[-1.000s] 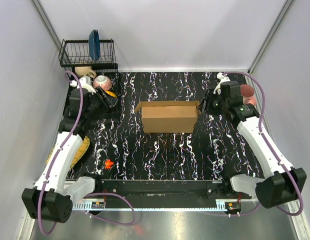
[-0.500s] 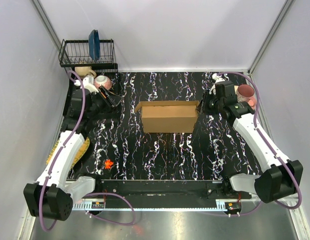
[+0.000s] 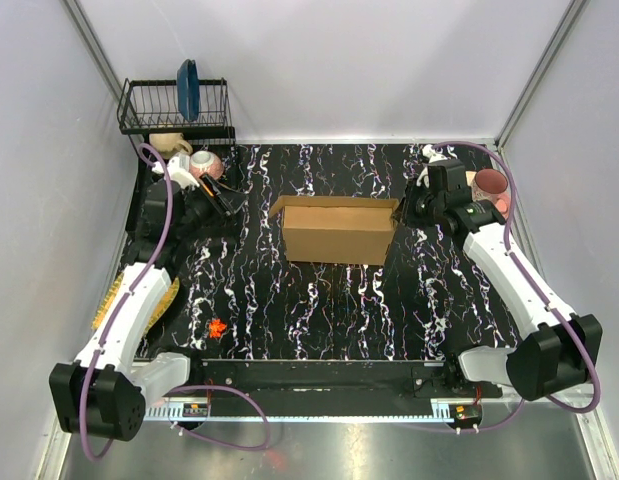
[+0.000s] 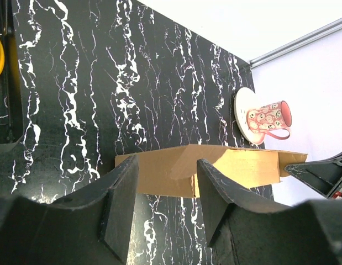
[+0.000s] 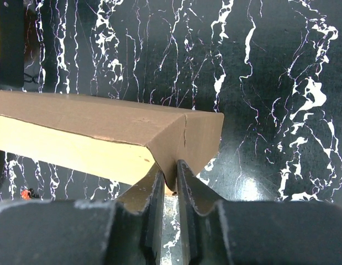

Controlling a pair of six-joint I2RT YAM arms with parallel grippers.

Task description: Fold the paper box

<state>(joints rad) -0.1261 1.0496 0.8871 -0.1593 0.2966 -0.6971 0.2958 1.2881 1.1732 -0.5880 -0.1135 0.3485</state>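
Observation:
The paper box is a brown cardboard shape standing mid-table, long side toward me, with small flaps sticking out at its top corners. My right gripper is at its right end. In the right wrist view its jaws are pinched on the edge of the box's end flap. My left gripper hovers left of the box, apart from it. In the left wrist view its fingers stand open with only the tabletop between them, and the box lies beyond.
A black wire dish rack with a blue plate stands at the back left, a pink bowl just in front of it. A pink mug on a white plate is at the back right. A small orange piece lies front left.
The right gripper's jaws have narrowed onto the box's right end flap and the arm has edged toward the back. The left arm has shifted slightly toward the box, its jaws unchanged.

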